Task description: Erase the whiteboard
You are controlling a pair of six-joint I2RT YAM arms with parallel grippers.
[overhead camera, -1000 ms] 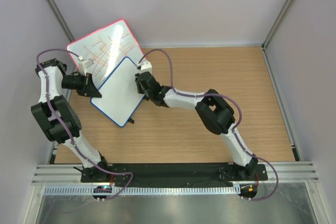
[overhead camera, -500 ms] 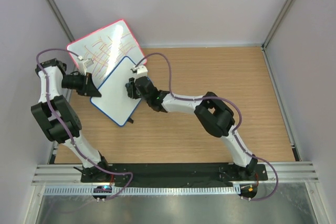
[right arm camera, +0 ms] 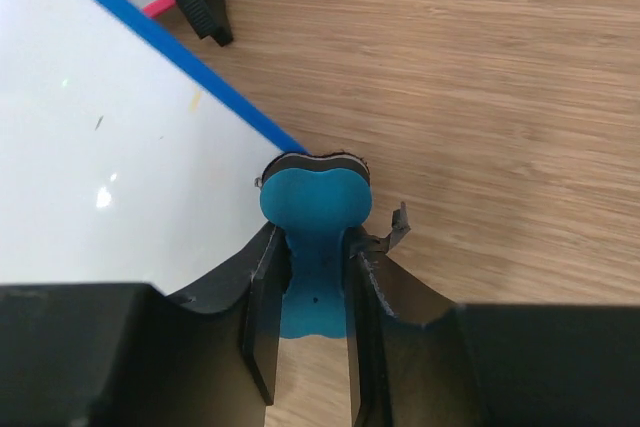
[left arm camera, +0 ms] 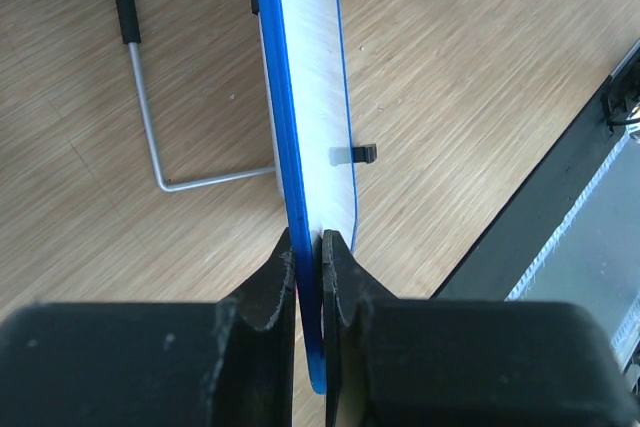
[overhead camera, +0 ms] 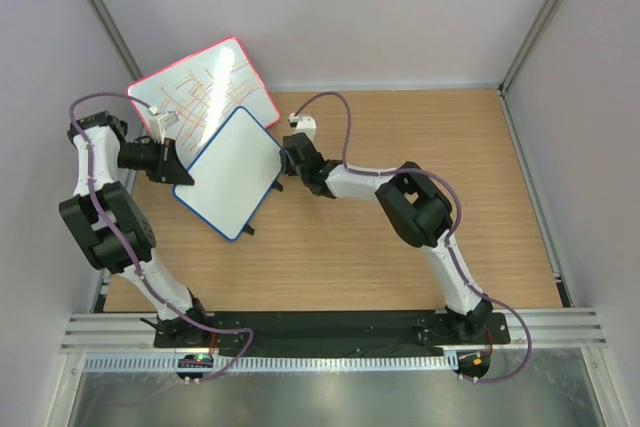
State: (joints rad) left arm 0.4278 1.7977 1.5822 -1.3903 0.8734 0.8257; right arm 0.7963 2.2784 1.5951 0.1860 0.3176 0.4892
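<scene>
Blue-framed whiteboard (overhead camera: 232,172) standing propped at tabletop (overhead camera: 420,137) ten o'clock, nearly clean. Left fingers (left arm camera: 265,297) clamping its nine-o'clock edge; right fingers (right arm camera: 375,297) pinching blue eraser (right arm camera: 315,202) at its three-o'clock edge. Wiping probably finishing; next move likely calling for sweep over remaining faint specks.

I see the whiteboard (overhead camera: 232,172) — square, thin blue frame, rounded corners — tilted up, left of centre. Its white face looks nearly clean.
</scene>
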